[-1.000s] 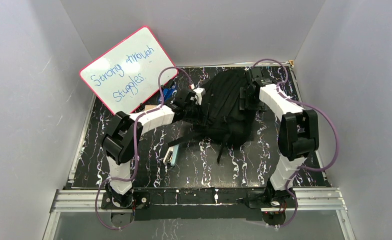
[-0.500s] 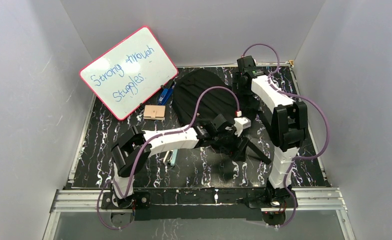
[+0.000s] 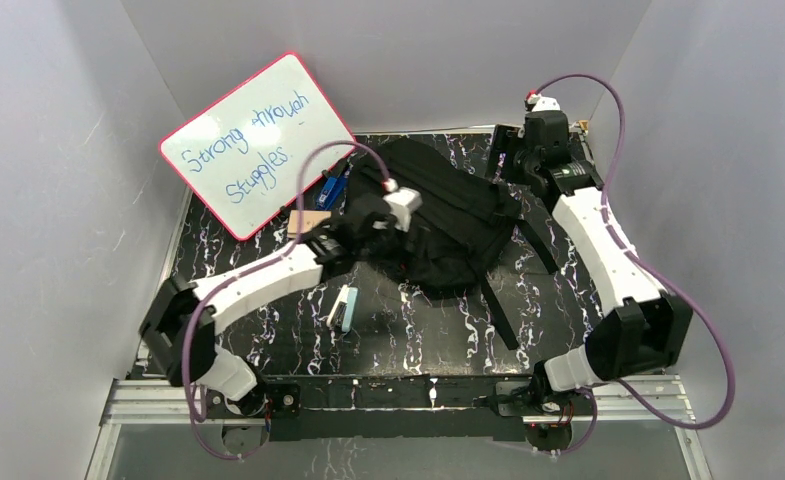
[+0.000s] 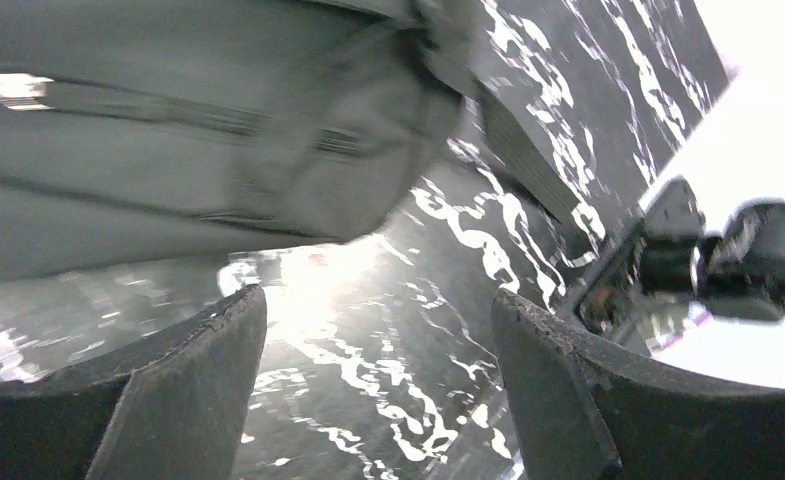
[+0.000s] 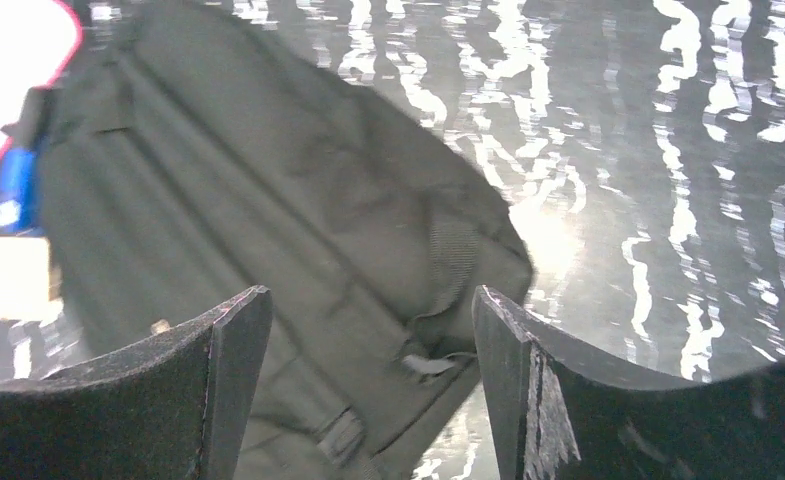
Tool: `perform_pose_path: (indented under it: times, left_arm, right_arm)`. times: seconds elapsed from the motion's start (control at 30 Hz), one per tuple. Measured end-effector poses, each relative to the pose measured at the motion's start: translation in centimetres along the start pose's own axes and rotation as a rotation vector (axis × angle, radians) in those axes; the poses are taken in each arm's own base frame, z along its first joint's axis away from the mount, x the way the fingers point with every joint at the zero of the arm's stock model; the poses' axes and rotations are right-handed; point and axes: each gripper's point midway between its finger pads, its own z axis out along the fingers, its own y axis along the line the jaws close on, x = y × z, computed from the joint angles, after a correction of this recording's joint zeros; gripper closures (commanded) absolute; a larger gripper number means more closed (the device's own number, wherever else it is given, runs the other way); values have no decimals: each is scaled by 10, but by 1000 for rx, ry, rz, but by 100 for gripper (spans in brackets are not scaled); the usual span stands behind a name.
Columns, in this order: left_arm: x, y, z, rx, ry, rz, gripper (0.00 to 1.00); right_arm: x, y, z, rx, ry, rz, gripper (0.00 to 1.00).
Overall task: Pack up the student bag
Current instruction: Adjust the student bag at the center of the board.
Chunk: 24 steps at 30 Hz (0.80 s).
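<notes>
- Student bag (image 3: 448, 215): we record it black and slumped on the tabletop (image 3: 408, 335), from centre toward 12 o'clock; straps (image 3: 499, 312) trail toward 5 o'clock.
- Left fingers (image 4: 193, 375): spread wide, nothing between them, at the bag's 9 o'clock edge.
- Right fingers (image 5: 218, 370): spread wide, holding nothing, over the bag's 2 o'clock corner.
- Whiteboard (image 3: 258, 140): at 10 o'clock, propped against the wall.
- Tan wallet-like item, blue item (image 3: 333, 188): we find both between whiteboard and bag.
- Pale stapler-like item (image 3: 343, 308): at the bag's 7 o'clock.
</notes>
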Motion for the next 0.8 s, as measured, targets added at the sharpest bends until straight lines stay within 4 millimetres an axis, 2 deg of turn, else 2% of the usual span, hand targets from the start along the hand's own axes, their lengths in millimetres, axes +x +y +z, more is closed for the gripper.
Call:
perform_pose_path:
  times: [0.1,0.23,0.3,0.37,0.53,0.67,0.8]
  left_arm:
    - [-23,42,-26,-75,-99,-90,19]
    - [-46,103,-44,-216,-188,-201,18]
    - [-46,126,-44,-267,-195,-246,18]
    - [-43,145,-42,-313,-189,-283,18]
    - [-22,192,-27,-419,-129,-370,17]
    - [-12,220,-19,-471,-100,-432,16]
    - [-26,239,-12,-479,-130,-468,16]
  right_arm:
    - [-1,23,-20,-142,-10,24,23]
    - [27,56,-24,-329,92,40,26]
    - [54,71,-21,-405,186,47,26]
    - [71,80,-20,-437,240,53,26]
    - [134,105,-30,-489,403,58,26]
    - [183,108,-38,-476,501,72,26]
    - [220,81,-33,-345,549,118,26]
